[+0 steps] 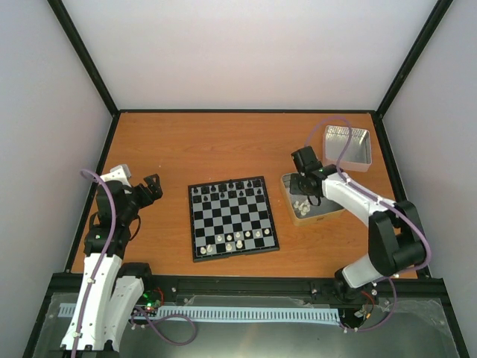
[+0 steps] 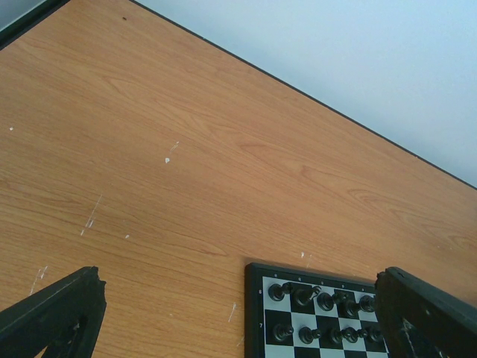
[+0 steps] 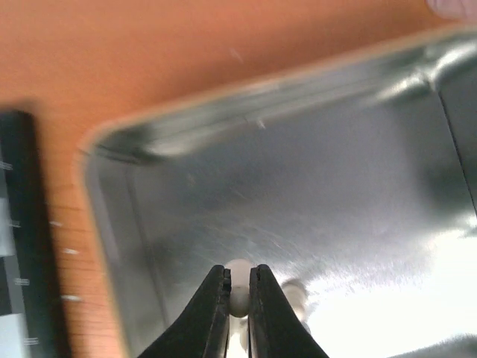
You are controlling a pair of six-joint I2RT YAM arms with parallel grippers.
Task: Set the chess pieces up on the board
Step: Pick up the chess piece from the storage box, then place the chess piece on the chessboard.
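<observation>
The board (image 1: 232,218) lies in the middle of the table, with black figures along its far rows and several cream-white chess pieces (image 1: 238,239) on its near rows. My right gripper (image 3: 238,270) reaches down into a silver tin (image 3: 298,186) and is shut on a cream-white chess piece (image 3: 239,292). A second white piece (image 3: 296,293) lies just right of the fingers. From above, the right gripper (image 1: 304,195) is over that tin (image 1: 328,211), among loose white pieces. My left gripper (image 1: 153,186) hangs open left of the board, holding nothing. The left wrist view shows the board's corner (image 2: 257,313).
A second silver tin (image 1: 347,147) stands at the back right corner. The board's black frame (image 3: 19,224) lies close to the left of the tin I am in. Bare wooden table (image 2: 186,149) stretches beyond the left gripper up to the back wall.
</observation>
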